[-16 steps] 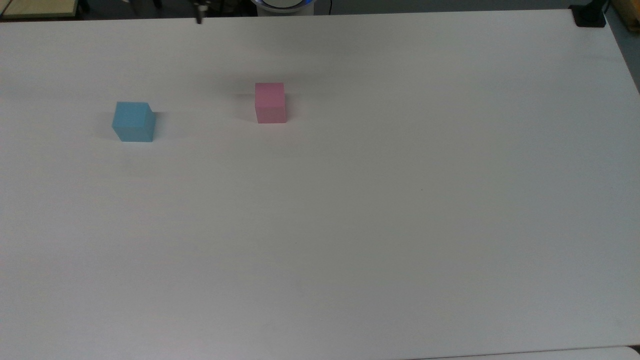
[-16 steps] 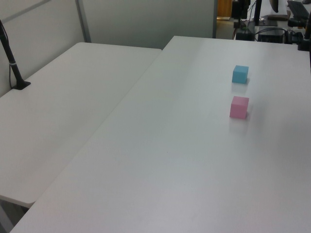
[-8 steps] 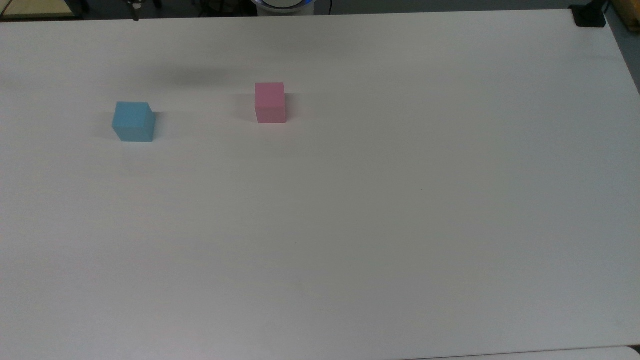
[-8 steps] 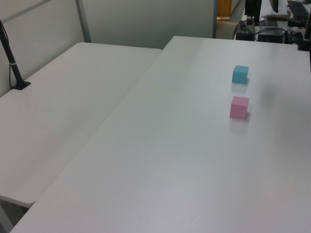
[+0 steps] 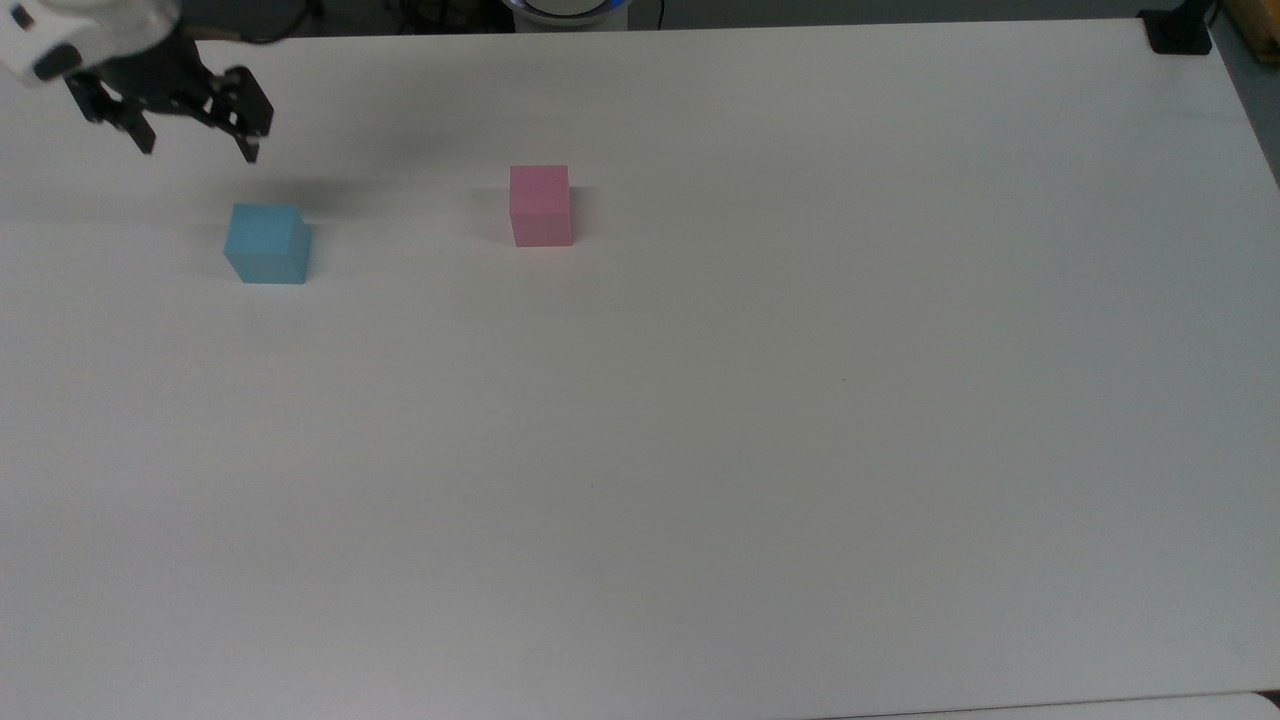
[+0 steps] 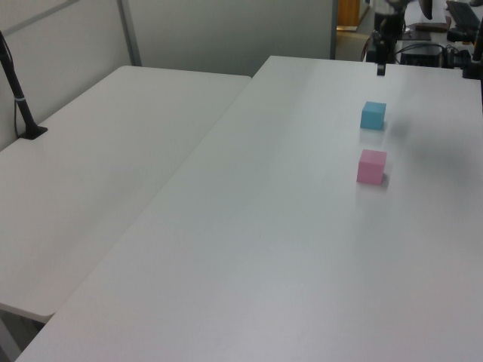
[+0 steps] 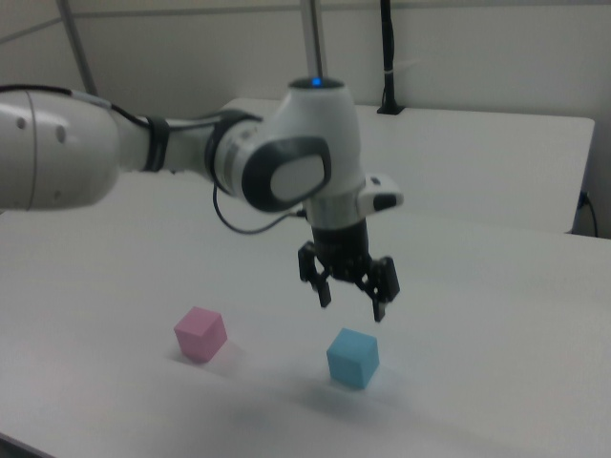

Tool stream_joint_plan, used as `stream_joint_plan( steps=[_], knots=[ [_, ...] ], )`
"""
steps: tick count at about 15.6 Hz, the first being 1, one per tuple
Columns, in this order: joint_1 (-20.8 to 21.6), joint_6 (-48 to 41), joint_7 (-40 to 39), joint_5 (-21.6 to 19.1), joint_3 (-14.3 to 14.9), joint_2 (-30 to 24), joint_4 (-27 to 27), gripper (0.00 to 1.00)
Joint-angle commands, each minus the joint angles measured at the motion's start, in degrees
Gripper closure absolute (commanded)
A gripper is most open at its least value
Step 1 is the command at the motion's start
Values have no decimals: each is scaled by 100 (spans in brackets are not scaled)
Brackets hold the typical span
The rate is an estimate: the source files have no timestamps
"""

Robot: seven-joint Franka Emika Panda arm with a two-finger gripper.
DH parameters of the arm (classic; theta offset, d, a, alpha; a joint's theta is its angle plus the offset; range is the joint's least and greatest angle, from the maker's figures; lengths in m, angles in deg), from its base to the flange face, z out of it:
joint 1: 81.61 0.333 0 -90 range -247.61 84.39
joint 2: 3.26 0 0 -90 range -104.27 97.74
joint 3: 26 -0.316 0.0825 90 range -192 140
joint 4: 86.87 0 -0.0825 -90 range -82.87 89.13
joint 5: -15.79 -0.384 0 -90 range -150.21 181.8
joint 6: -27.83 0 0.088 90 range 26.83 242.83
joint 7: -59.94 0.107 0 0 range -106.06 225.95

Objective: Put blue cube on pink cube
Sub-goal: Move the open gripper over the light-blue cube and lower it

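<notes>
**Spread gripper above the blue cube, nothing held**

In the top view the gripper (image 5: 195,150) is in the upper left of the frame, its two fingers spread apart and holding nothing. The blue cube (image 5: 267,244) sits on the white table (image 5: 760,420) just below it in the frame. The pink cube (image 5: 541,205) stands further right, well apart. In the right view the gripper (image 7: 351,303) hangs above the blue cube (image 7: 352,358), without contact; the pink cube (image 7: 200,333) is at lower left.

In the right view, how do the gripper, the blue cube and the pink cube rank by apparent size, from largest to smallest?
1. The gripper, open above the table, looks largest.
2. The blue cube and the pink cube look about alike; I would not rank them, since nearness to the camera may differ.
</notes>
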Motion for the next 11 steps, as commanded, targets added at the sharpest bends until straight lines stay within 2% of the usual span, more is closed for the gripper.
stream_joint_plan(
  steps=[1, 3, 11],
  knots=[
    [3, 863, -99, 7, -11, 110, 696, 0],
    [3, 995, -99, 7, -20, 356, 687, 0],
    [12, 1277, -99, -10, -55, 691, 687, 0]
  ],
)
